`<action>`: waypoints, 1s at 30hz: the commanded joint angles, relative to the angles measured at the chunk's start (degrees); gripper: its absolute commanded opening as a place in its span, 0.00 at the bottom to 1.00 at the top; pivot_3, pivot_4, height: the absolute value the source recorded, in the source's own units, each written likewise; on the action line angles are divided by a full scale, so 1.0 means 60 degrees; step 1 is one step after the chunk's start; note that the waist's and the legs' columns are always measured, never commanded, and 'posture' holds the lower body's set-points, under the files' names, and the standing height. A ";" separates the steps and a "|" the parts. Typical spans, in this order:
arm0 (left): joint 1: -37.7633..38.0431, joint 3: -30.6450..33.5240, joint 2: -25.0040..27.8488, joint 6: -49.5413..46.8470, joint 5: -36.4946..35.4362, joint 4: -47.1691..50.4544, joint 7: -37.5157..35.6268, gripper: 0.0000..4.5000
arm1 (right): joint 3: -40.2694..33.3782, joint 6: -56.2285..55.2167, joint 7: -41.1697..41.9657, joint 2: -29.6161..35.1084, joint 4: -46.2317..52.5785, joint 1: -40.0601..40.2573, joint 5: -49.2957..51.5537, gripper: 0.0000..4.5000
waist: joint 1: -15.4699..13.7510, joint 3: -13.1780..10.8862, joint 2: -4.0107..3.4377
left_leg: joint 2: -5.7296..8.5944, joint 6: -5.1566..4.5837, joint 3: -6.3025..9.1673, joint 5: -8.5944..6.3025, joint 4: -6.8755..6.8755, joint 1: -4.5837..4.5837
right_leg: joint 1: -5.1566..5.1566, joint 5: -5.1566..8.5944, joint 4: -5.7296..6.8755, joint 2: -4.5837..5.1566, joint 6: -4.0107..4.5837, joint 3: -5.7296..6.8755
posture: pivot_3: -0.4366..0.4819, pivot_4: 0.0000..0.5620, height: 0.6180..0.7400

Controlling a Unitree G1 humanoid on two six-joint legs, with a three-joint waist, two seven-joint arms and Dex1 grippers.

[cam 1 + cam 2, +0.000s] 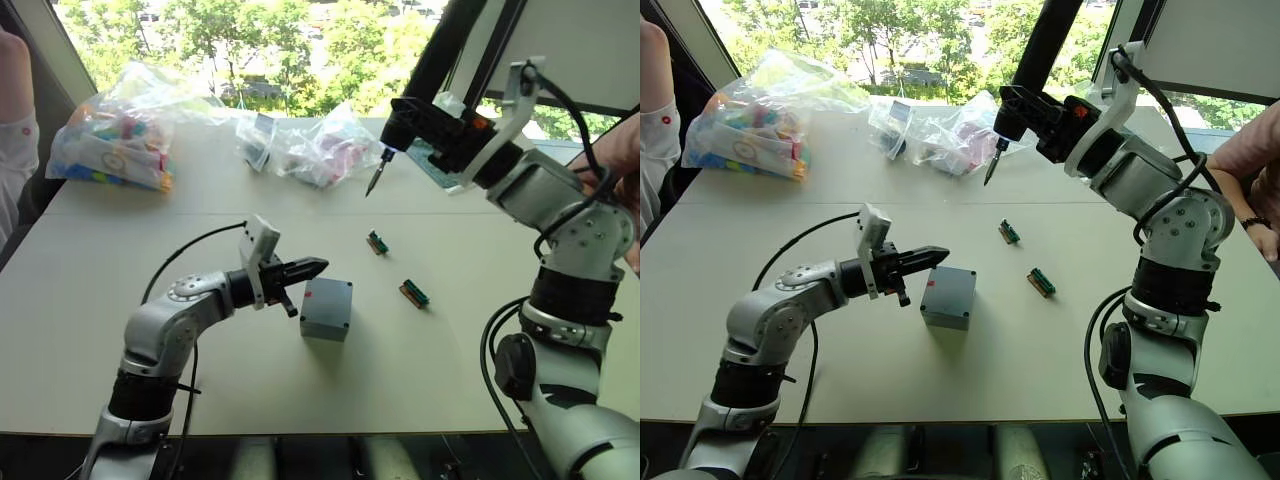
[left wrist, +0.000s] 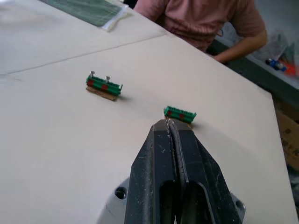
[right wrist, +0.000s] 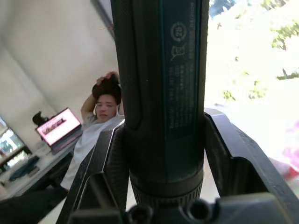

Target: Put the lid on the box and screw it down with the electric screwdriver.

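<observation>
1. The box (image 1: pixel 326 308) stands on the pale table (image 1: pixel 120 300), near the front edge and a little left of centre. Its flat grey lid (image 1: pixel 952 285) already sits on top, and a small red mark shows on it near the edge facing the left arm.
2. The left gripper (image 1: pixel 312 266) hovers just beside the box's upper left edge with its two black fingers (image 2: pixel 175 163) pressed together, holding nothing.
3. The right gripper (image 1: pixel 1032 122) is raised above the far side of the table, clamped around the electric screwdriver (image 1: pixel 1025 75). The tool hangs tilted, bit downward, well apart from the box.
4. Two small green parts (image 1: pixel 377 242) (image 1: pixel 414 293) lie on the table right of the box, apart from it and from each other, between the box and the right arm.
5. Clear plastic bags (image 1: pixel 120 130) of coloured pieces lie along the far edge, near the window.
6. A person in a pink top (image 2: pixel 205 18) sits at the right side of the table; another person's arm (image 1: pixel 15 130) shows at the left edge.
</observation>
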State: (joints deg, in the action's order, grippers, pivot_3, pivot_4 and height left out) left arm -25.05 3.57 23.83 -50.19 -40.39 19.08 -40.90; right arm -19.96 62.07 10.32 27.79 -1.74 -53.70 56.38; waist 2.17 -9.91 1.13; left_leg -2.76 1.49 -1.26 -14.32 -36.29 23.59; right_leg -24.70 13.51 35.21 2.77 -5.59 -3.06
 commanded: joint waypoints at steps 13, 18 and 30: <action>0.0174 -0.0823 0.3307 -0.0631 -0.0944 0.2990 -0.1505 0.00 | 0.3897 0.4428 0.3717 0.5988 -0.2802 0.0118 -0.2168 0.41 | -0.0176 -0.0064 -0.0030 | 0.0002 -0.0014 -0.0019 -0.0008 0.0001 0.0147 | -0.0139 -0.0009 -0.0024 -0.0004 -0.0033 -0.0006 | 0.48 0.27 1.00; 0.0455 -0.0996 0.3354 -0.0488 -0.0892 0.3138 -0.1386 0.00 | 0.4119 0.5045 0.4474 0.6065 -0.2859 0.0848 -0.2151 0.41 | -0.0163 -0.0108 -0.0100 | 0.0000 -0.0014 -0.0015 -0.0008 -0.0046 0.0135 | -0.0138 -0.0010 0.0017 -0.0022 -0.0028 -0.0023 | 0.48 0.27 1.00; 0.1034 -0.0894 0.3495 -0.0175 -0.0508 0.2730 -0.1225 0.00 | 0.5080 0.4114 0.5079 0.5637 -0.3320 0.1197 -0.3608 0.63 | -0.0158 -0.0121 -0.0082 | -0.0005 -0.0009 -0.0017 -0.0004 -0.0197 0.0138 | -0.0097 -0.0054 0.0056 -0.0023 0.0022 -0.0035 | 0.48 0.27 1.00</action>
State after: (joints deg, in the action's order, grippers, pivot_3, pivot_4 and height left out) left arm -18.79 -3.21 44.84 -52.21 -43.38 35.64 -48.46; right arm 11.00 88.47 39.86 61.20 -21.89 -45.52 36.07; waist 1.22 -10.64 0.63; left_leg -2.79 1.44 -1.36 -14.35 -37.47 24.41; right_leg -25.29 13.18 35.56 2.63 -5.47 -3.27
